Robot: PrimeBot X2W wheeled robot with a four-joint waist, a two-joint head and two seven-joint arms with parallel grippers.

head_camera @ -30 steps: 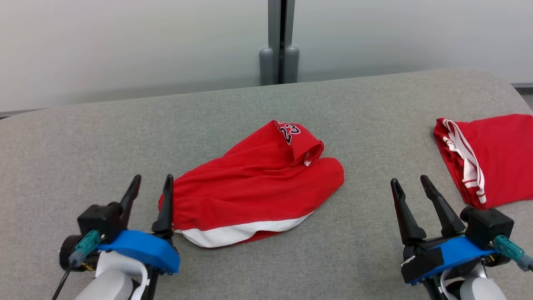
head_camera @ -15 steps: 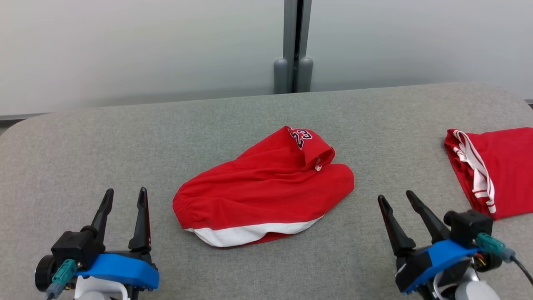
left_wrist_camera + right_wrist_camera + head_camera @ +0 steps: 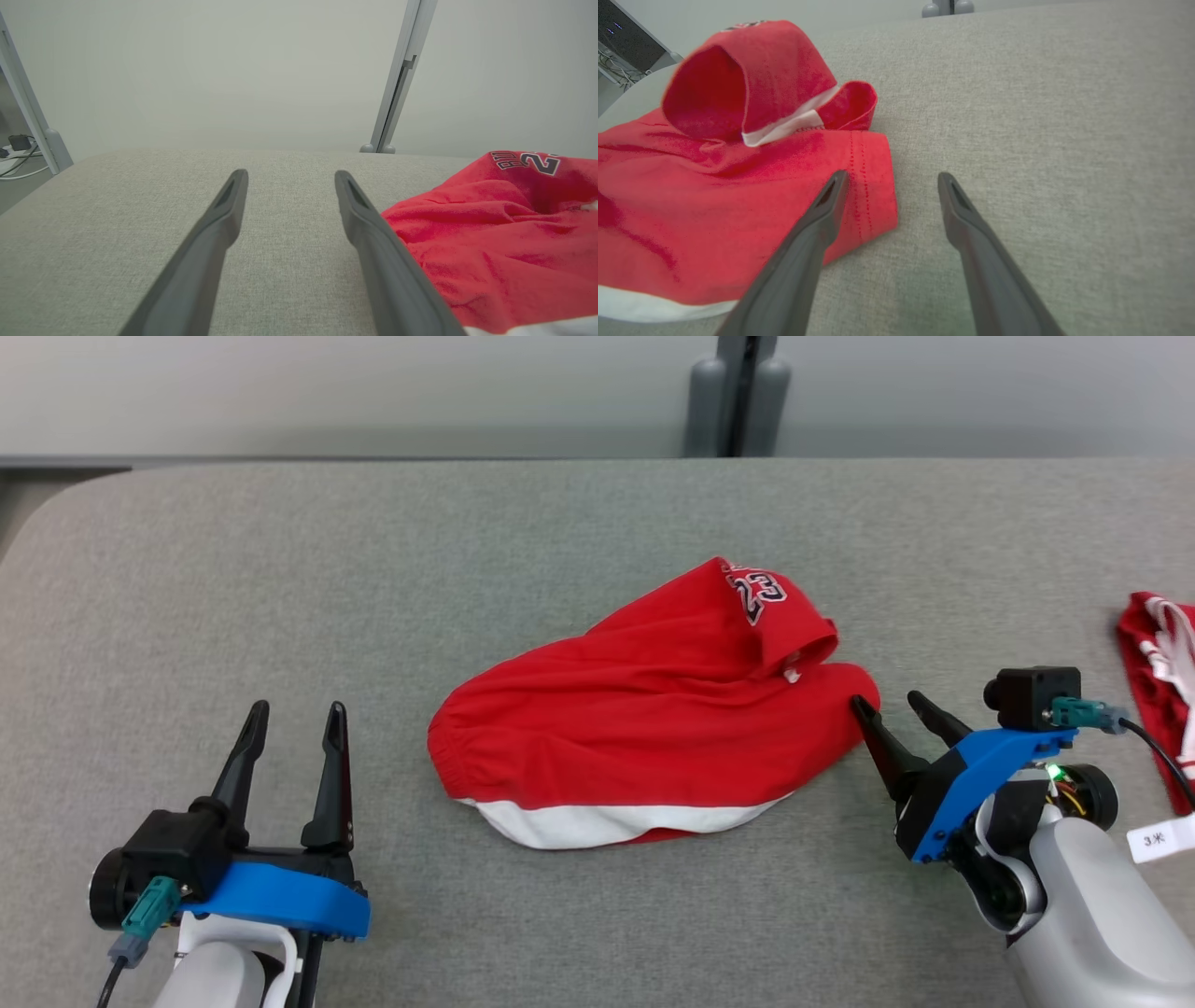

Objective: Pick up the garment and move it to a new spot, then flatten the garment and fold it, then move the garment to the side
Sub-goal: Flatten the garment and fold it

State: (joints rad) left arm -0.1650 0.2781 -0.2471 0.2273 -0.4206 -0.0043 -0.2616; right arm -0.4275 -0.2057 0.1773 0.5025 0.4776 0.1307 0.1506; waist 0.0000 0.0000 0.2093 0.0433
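The right gripper (image 3: 885,700) has its two fingers spread with nothing between them, its tips at the right end of the garment (image 3: 653,719). In the right wrist view its left finger lies over the stitched hem of the red fabric, while its other finger is over bare table (image 3: 373,569). Whether that finger presses the fabric I cannot tell. The left gripper (image 3: 296,711) is also spread wide and empty, low over the near left of the table, fingers pointing toward the far edge. The garment's gathered waistband end lies to its right, near but clear of it. The garment is red, with a white band along its near edge and a dark "23" on a turned-up flap at its far right. It lies crumpled in the middle of the grey table, between the two grippers. At the right edge of the table lies a striped red cloth (image 3: 1158,653), well apart from the garment. A grey post (image 3: 738,392) stands behind the table's far edge.
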